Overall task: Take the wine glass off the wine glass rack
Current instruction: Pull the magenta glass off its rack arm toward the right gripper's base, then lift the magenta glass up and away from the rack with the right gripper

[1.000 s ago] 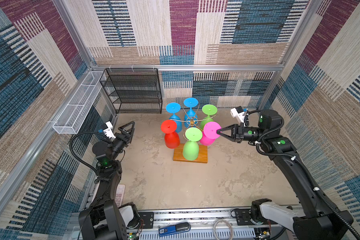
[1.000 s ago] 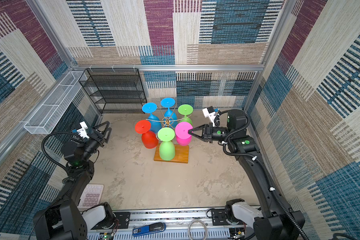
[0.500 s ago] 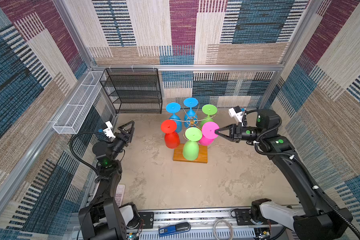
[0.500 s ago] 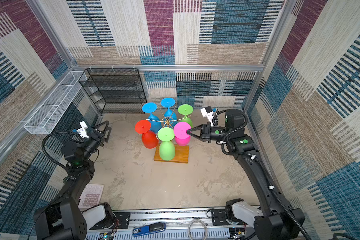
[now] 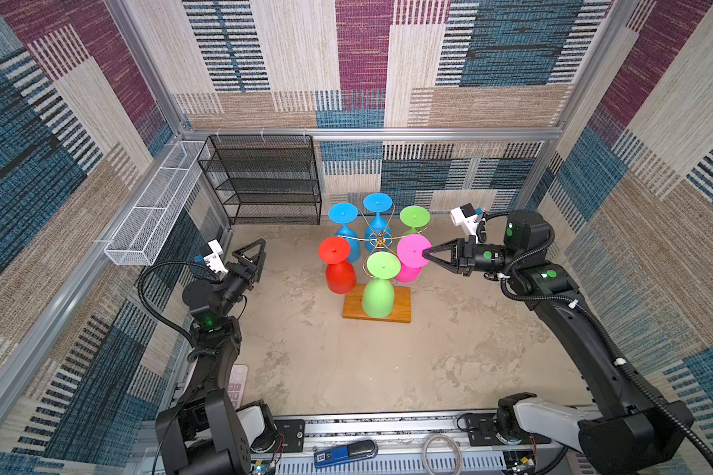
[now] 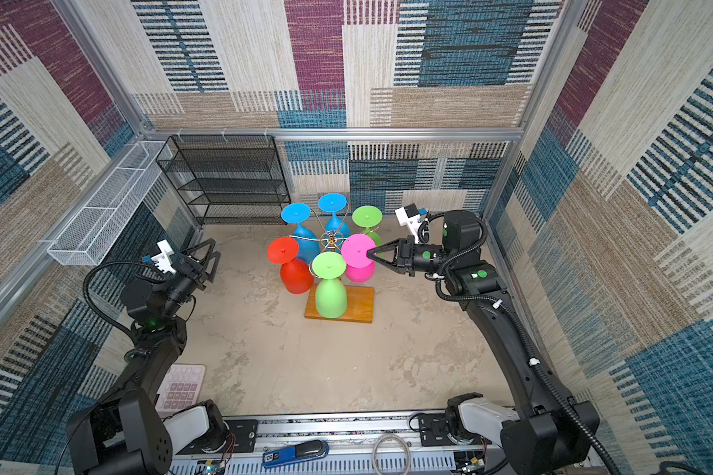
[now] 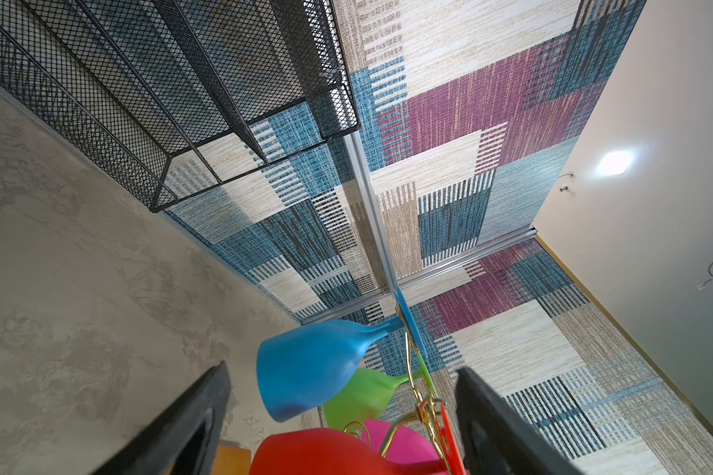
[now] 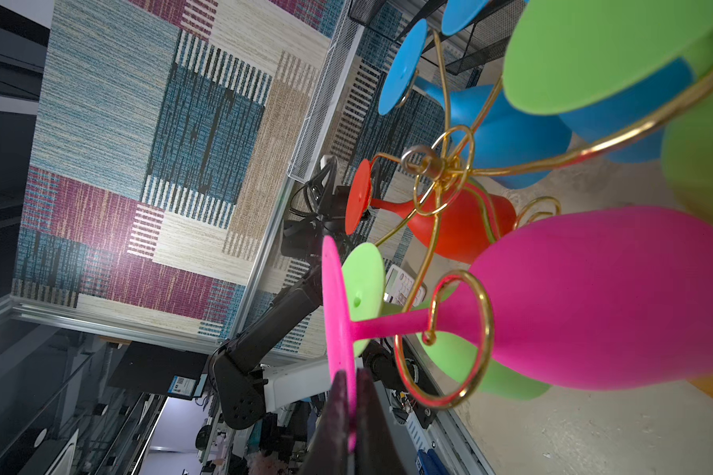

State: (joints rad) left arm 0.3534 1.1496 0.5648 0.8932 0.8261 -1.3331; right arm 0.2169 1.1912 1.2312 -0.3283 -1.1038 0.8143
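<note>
- Our left gripper point(image 5: 259, 259) hangs at nine o'clock of the wine glass rack point(image 5: 402, 306), jaws apart and well clear; we judge it idle.
- Our right gripper point(image 5: 430, 253), reaching from three o'clock, is clamped on the pink wine glass point(image 5: 413, 250) at its thin foot rim.
- That glass hangs bowl-down, its stem caught in a gold loop.

Readable text: none | calculator point(image 6: 180, 386) well in front of left tool point(image 6: 207, 246): key marks blurred | blue device point(image 6: 295, 452) label: too small to read
</note>
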